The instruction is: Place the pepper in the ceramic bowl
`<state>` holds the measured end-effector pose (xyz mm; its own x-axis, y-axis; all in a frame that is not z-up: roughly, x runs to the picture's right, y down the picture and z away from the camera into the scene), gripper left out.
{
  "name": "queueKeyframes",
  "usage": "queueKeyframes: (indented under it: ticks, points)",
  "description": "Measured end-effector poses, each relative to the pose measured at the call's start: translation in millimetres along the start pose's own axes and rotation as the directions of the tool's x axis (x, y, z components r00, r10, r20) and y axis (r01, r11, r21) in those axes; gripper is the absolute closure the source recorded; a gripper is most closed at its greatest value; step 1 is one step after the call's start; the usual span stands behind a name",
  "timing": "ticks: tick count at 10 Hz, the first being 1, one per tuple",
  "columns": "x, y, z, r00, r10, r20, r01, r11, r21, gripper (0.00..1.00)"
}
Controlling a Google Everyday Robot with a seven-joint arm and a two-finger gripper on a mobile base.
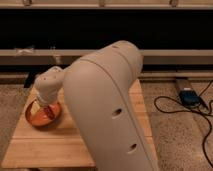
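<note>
Ceramic bowl (43, 115) stands at the left side of the wooden tabletop (60, 145), orange-brown with a darker rim. Directly above it hangs the wrist of the arm, and the gripper (46, 108) hovers above the bowl. Whether the jaws are released or clenched, I cannot tell, and the pepper is not visible. The big white arm (110, 110) covers the middle of the tabletop. On the floor at the right lie a dark box (189, 96) and black cables (200, 112).
</note>
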<state>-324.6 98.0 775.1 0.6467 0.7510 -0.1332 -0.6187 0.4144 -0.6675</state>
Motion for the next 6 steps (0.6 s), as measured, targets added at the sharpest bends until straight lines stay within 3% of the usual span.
queueKeyframes:
  ticks: [2, 6]
  points:
    - [12.1, 3.5, -19.2, 0.997, -0.077, 0.024, 0.077, 0.996, -0.038, 0.20]
    - [13.0, 7.7, -22.1, 0.995, -0.090, 0.031, 0.092, 0.995, -0.044, 0.20]
